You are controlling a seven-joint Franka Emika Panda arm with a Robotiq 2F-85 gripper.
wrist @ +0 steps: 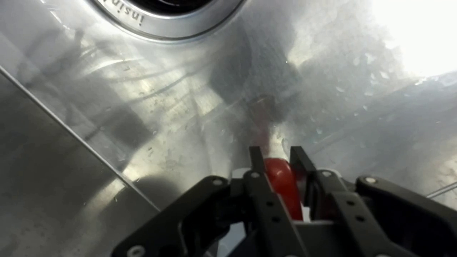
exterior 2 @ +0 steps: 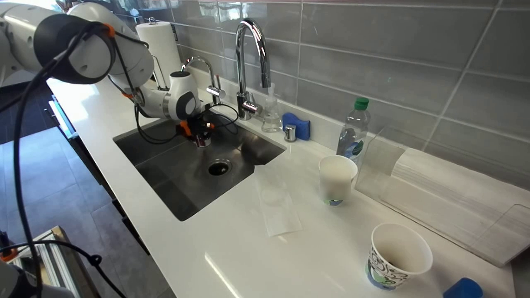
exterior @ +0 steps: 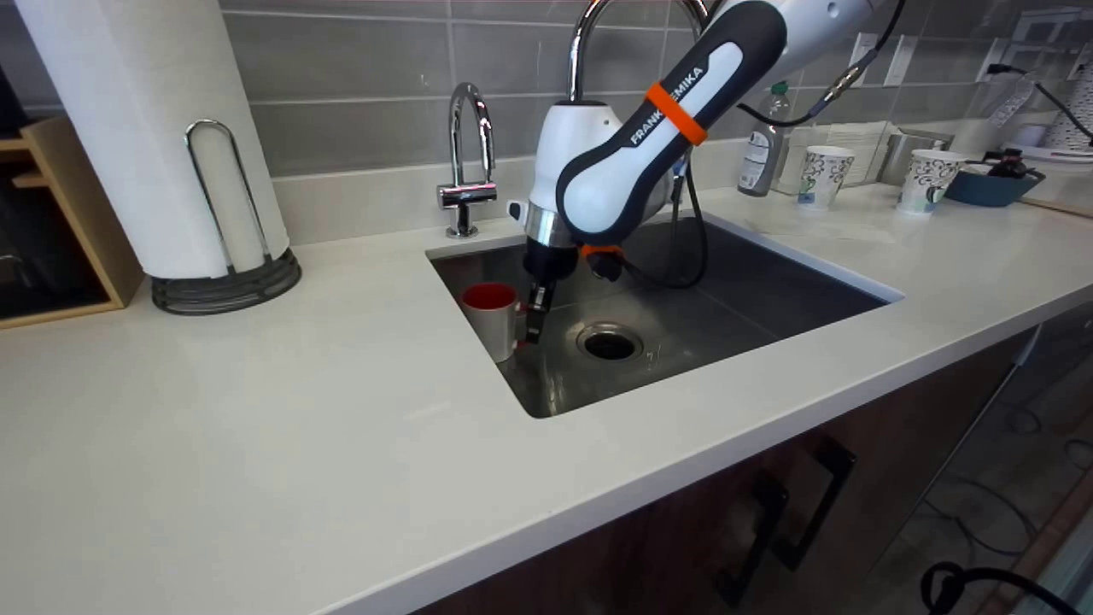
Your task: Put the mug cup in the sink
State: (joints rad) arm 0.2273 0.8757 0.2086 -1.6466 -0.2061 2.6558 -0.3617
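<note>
The mug cup point(exterior: 490, 325), white outside and red inside, is upright within the steel sink point(exterior: 726, 312), close to the sink's side wall. Its lower part is cut off by the counter edge in that exterior view. My gripper point(exterior: 534, 329) points down beside it at the handle. In the wrist view, the red handle point(wrist: 282, 178) lies between the two fingers of my gripper point(wrist: 275, 152). The handle sits against or very near one finger point(wrist: 256, 159), and a gap shows on the other side. The jaws stand slightly open. In an exterior view the mug cup point(exterior 2: 203, 141) is mostly hidden by the wrist.
The drain point(exterior: 610, 342) is in the sink floor beside the gripper. A tall faucet point(exterior 2: 253, 62) and a small tap point(exterior: 465, 162) rise behind the basin. A paper-towel roll point(exterior: 162, 137) and white patterned cups point(exterior: 826, 177) stand on the counter. A cable loop hangs over the sink.
</note>
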